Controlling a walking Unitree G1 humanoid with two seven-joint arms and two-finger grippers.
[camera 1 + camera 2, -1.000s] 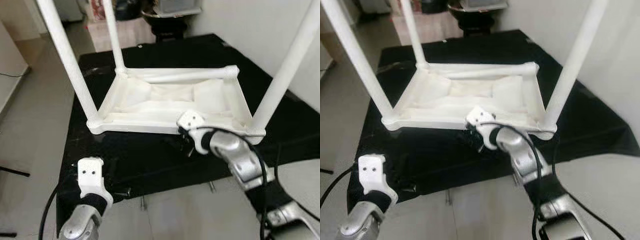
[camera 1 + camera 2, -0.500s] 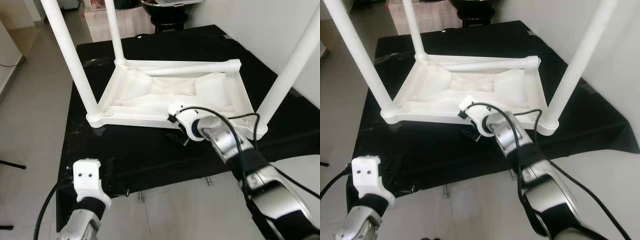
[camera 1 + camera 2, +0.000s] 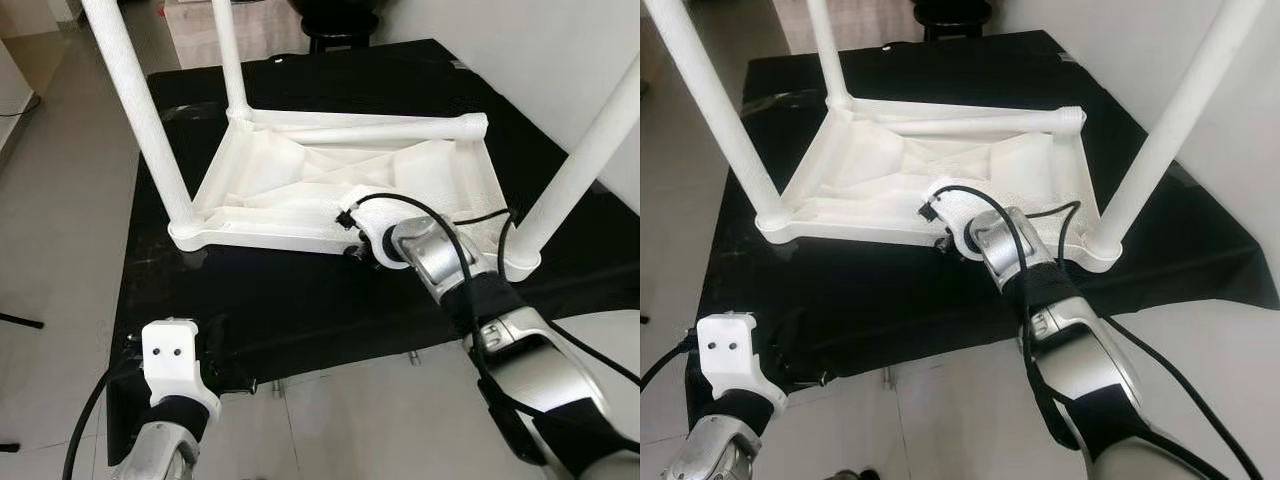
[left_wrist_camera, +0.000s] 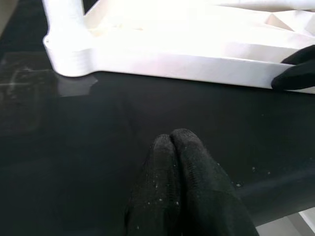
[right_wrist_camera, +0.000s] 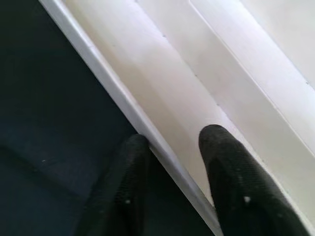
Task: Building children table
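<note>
The right pincer (image 5: 170,147) has reached forward to the upturned white table (image 3: 300,190) on the black mat (image 3: 290,300); its fingers straddle the table's near rim, apart. The left pincer (image 4: 177,142), fingers together, hovers near the mat's near-left.

Over the last second the right gripper (image 5: 170,147) lowers onto the near rim of the upturned white table (image 3: 300,190); its fingers (image 5: 231,172) now straddle that rim, one on the inside and one on the outside. The right arm stretches out further across the mat. The left gripper (image 4: 179,147) draws back a little toward the mat's near edge.
</note>
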